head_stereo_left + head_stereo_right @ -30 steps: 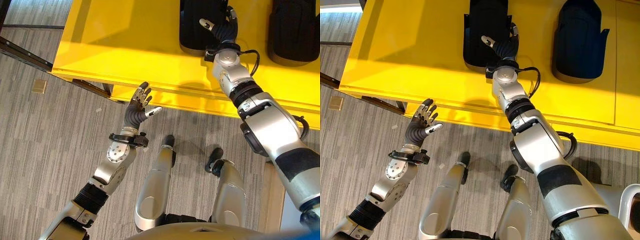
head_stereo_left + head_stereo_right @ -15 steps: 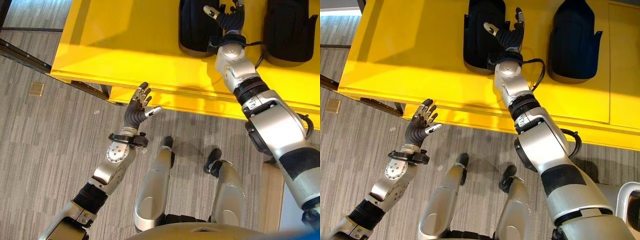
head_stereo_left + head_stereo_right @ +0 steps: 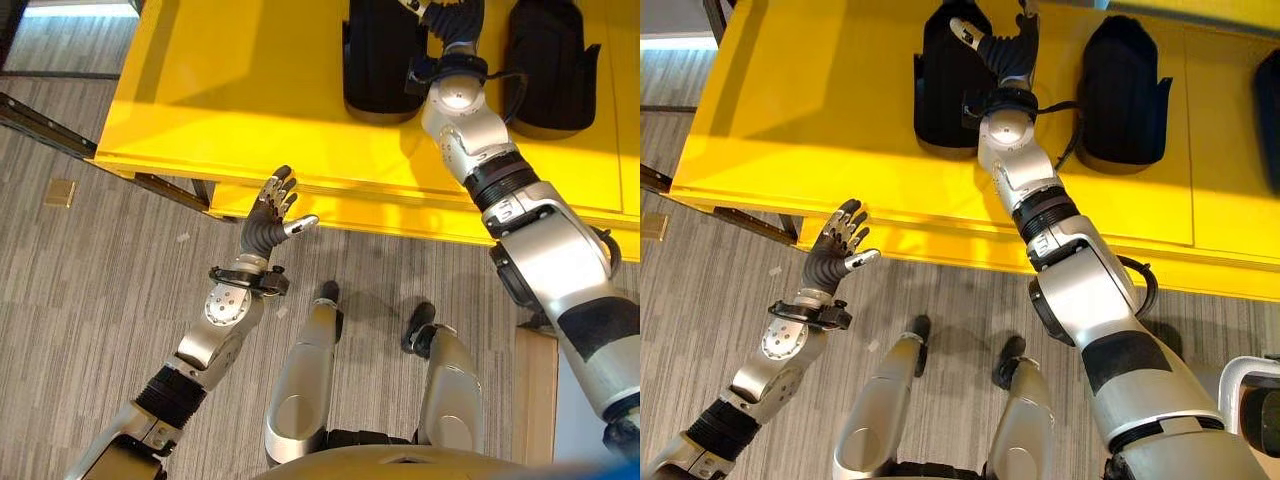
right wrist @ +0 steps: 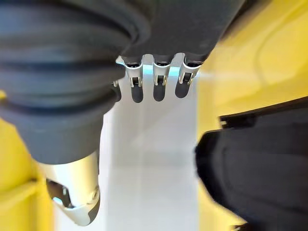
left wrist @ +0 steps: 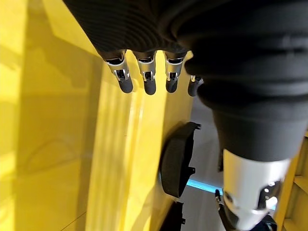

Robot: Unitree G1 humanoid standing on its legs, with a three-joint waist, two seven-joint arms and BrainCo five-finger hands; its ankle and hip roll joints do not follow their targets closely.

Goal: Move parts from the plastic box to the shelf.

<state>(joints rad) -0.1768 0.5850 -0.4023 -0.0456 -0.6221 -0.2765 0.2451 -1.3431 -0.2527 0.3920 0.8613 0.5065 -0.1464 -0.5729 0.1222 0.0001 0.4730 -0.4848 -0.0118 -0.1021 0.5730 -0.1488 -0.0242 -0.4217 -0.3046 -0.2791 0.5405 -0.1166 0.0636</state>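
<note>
Over the last second the right hand has risen higher above the yellow shelf, staying beside the left black part, its fingers straight and holding nothing. Both parts lie on the shelf, so this placement looks finished. The left hand still hovers open by the shelf's front edge, idle.
</note>
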